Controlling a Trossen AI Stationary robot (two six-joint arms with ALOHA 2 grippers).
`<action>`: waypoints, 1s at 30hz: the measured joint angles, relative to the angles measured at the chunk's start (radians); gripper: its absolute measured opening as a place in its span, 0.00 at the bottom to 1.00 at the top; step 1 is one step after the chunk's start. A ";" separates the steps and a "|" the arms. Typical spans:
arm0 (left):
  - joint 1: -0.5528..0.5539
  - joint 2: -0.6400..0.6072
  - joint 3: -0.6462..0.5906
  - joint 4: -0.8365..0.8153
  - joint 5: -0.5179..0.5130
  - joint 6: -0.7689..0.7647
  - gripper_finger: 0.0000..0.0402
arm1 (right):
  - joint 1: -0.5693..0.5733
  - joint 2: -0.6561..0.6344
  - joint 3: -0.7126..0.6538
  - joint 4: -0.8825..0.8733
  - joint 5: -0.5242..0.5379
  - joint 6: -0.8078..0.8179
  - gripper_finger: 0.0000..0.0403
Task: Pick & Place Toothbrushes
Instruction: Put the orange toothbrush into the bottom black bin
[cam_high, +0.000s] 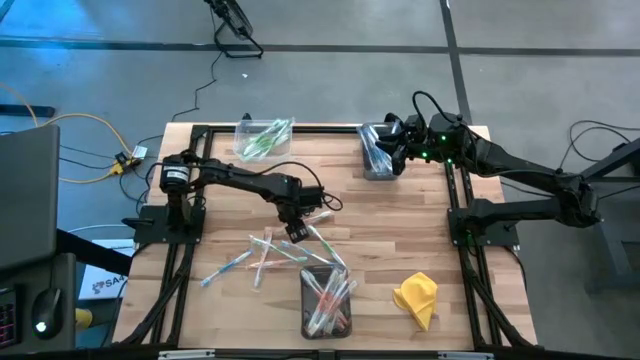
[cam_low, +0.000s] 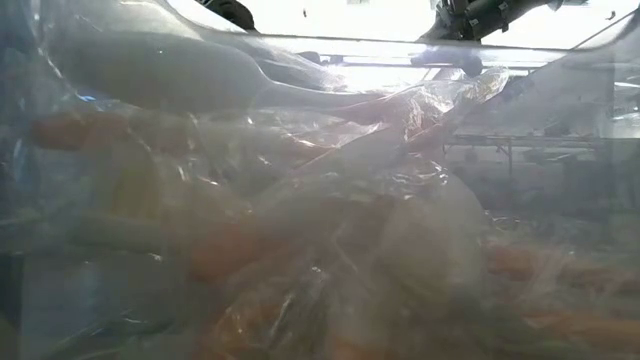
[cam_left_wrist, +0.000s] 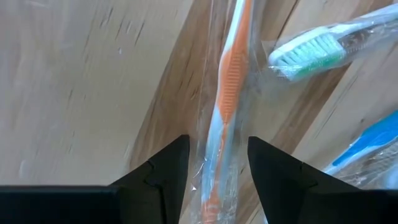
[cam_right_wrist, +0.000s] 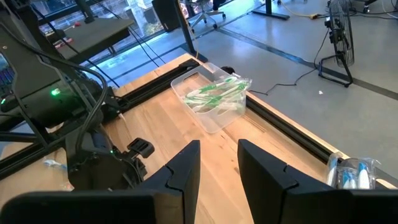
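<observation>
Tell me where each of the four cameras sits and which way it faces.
High: overhead, straight down on the table, both arms in view.
Low: at table height, blocked by crinkled clear wrap.
Left wrist: over the left gripper, jaws open astride an orange toothbrush.
Right wrist: past the right gripper toward the bin of green toothbrushes.
Shared: that bin also shows from overhead.

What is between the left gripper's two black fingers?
An orange toothbrush in a clear wrapper lies in the gap of the left gripper, with open space on both sides. The left wrist view shows this.
</observation>
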 joint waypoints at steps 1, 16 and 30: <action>0.000 0.000 0.000 0.004 -0.001 -0.001 0.41 | 0.000 0.000 0.000 0.000 0.000 0.000 0.25; 0.000 0.004 -0.003 0.006 -0.055 -0.013 0.19 | 0.000 0.000 0.000 0.000 0.000 0.000 0.25; 0.002 0.008 0.037 -0.064 0.010 0.091 0.03 | 0.000 0.000 0.000 0.000 0.000 0.000 0.25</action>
